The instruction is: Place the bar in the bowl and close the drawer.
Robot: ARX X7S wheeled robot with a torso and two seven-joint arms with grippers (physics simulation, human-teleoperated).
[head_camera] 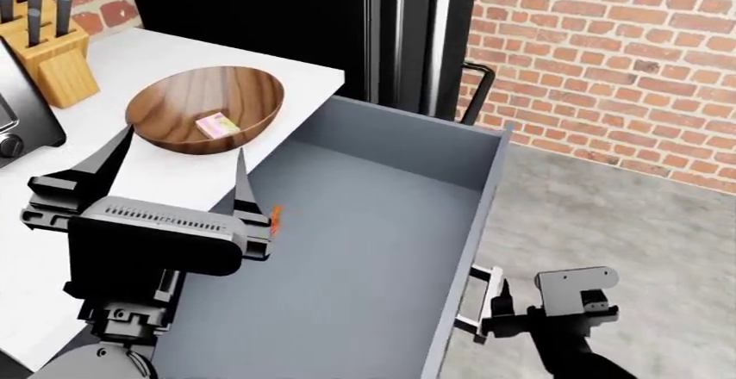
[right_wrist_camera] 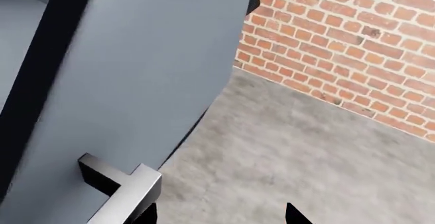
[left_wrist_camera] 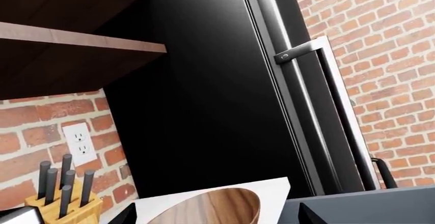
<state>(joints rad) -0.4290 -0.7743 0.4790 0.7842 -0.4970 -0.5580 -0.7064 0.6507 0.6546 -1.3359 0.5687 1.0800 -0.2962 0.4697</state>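
From the head view, the bar (head_camera: 216, 126) lay inside the bowl (head_camera: 172, 103), toward the side nearer the drawer (head_camera: 380, 224). The bowl sat on the white tabletop (head_camera: 172, 181) close to its edge, with a knife block (head_camera: 52, 52) behind it and a dark toaster (head_camera: 17, 121) at the far left. The drawer stood pulled well out, its grey inside bare except for a tiny orange-red thing (head_camera: 276, 216) against the wall nearest the tabletop. The left gripper (head_camera: 178, 181) hovered over the tabletop edge in front of the bowl, its 2 fingers (head_camera: 243, 191) spread wide with nothing between them. The right gripper (head_camera: 502, 308) was just outside the drawer front at the handle (head_camera: 474, 300); whether its fingers were released or clenched there could not be told. Open concrete floor (head_camera: 621, 224) lay to the right of the drawer, up to a brick wall (head_camera: 609, 52).

The left wrist view alone showed wooden shelves (left_wrist_camera: 75, 40), a wall outlet (left_wrist_camera: 79, 143) above the knife block (left_wrist_camera: 64, 193), and the tall black fridge (left_wrist_camera: 204, 81) with its steel handle (left_wrist_camera: 326, 96). The bowl's (left_wrist_camera: 217, 208) rim appeared at the edge; the bar was not visible.

The right wrist view showed the drawer's flat front (right_wrist_camera: 136, 81) close up, with the handle's bracket (right_wrist_camera: 126, 186) near the gripper's fingertips (right_wrist_camera: 296, 215), and bare floor (right_wrist_camera: 306, 147) beyond.
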